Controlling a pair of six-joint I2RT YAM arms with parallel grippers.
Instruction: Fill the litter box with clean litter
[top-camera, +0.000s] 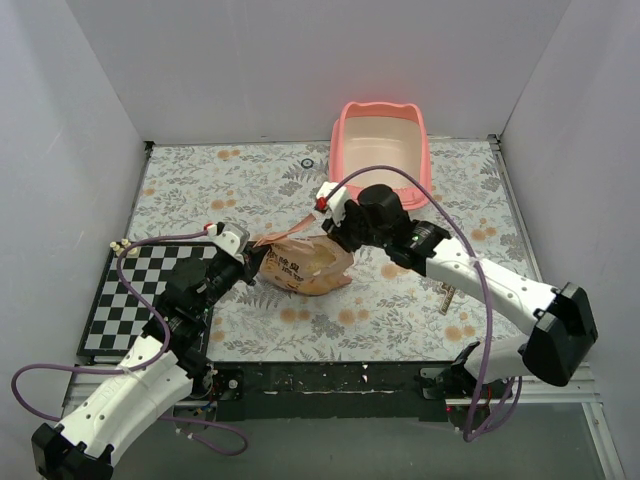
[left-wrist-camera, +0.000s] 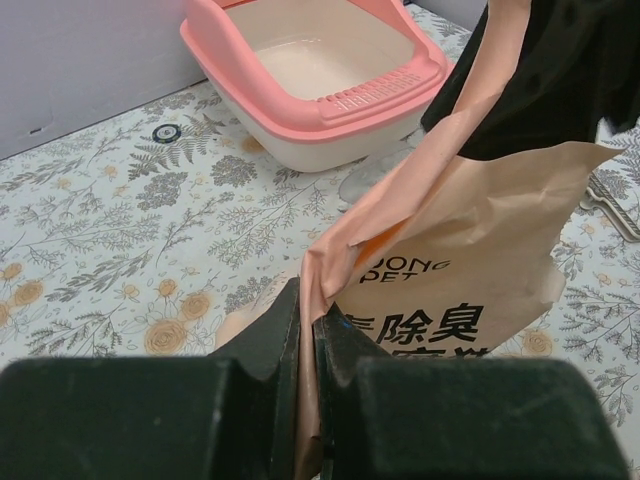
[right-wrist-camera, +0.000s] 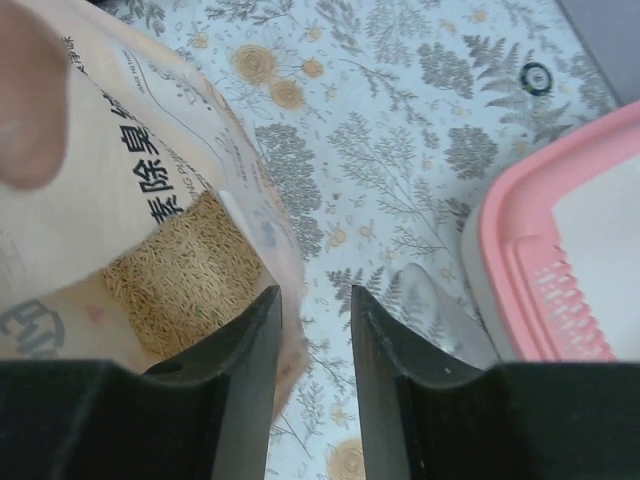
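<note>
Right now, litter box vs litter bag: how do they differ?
The litter box is a rigid pink tray, cream base bare; the litter bag is soft orange-tan plastic, tan litter visible inside. The litter box stands free at the back; the litter bag is pinched by the left gripper fingers. Both sit on the floral table.

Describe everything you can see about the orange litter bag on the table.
The bag is thin, creased orange-tan plastic film printed with dark characters and the letters PET. Tan granular litter shows inside, through a window or opening. It lies slumped on the floral table, nearer than the pink litter box and apart from it. The left gripper is shut on one film edge. The right gripper stands open beside it.
</note>
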